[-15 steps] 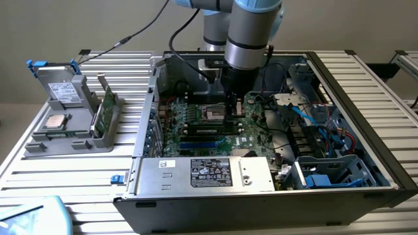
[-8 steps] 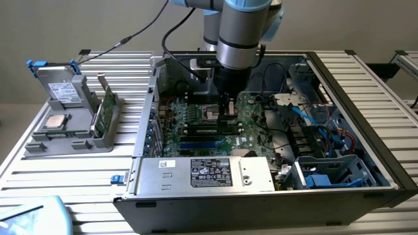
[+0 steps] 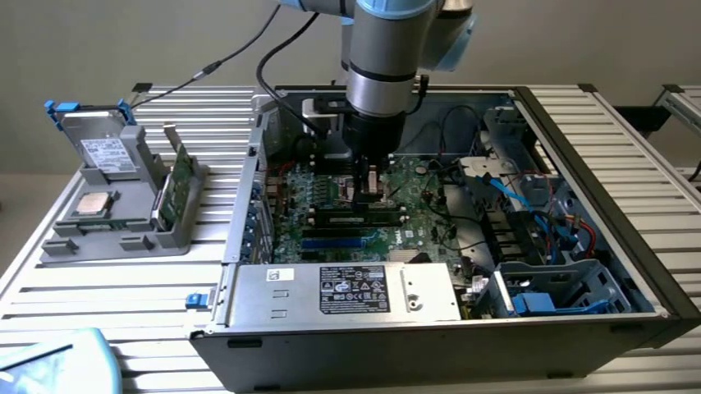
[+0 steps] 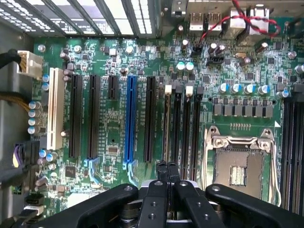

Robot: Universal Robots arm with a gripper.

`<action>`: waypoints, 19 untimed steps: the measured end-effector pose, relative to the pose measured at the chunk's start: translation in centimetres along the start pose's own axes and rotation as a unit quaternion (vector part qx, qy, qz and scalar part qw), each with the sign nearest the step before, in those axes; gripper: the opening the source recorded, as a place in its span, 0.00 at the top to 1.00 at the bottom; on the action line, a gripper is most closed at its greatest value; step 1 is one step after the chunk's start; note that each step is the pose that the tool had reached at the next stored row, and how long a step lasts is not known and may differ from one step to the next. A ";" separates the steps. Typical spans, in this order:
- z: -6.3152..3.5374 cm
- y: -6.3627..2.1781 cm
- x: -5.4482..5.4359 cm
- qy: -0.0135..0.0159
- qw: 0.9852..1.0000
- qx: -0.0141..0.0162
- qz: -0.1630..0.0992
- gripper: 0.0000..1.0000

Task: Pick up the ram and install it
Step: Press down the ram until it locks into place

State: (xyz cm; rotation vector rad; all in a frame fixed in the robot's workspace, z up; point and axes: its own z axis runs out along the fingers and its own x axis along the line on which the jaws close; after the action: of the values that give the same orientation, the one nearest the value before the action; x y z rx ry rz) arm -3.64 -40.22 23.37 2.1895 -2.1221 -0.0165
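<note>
Slatted metal table carries an open computer case, side panel off. Nearest in the exterior view: silver power supply along the case's near edge. On the exterior view's left, just beside the case, a grey holder with a processor chip and an upright green card. Further in, the motherboard. Gripper stands over it, jaws closed together with nothing between them, fingertips right above the ram, which lies in a slot. Wrist view: closed fingers over the memory slots, beside the empty processor socket.
</note>
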 end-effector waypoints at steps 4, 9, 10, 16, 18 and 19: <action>0.33 0.11 0.0 0.000 1.000 0.000 0.000 0.89; 0.70 0.21 -0.1 0.000 1.000 0.000 0.000 0.89; 0.75 0.24 -0.1 0.000 1.000 0.000 0.000 0.89; 0.88 0.31 -0.3 0.000 1.000 0.000 0.000 0.89; 0.31 0.29 -0.3 -0.001 1.000 0.000 0.000 0.89; -0.03 0.27 -0.3 0.000 1.000 0.000 0.000 0.89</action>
State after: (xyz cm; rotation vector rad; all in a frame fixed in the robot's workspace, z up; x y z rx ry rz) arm -3.91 -39.95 23.41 2.1897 -2.1225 -0.0168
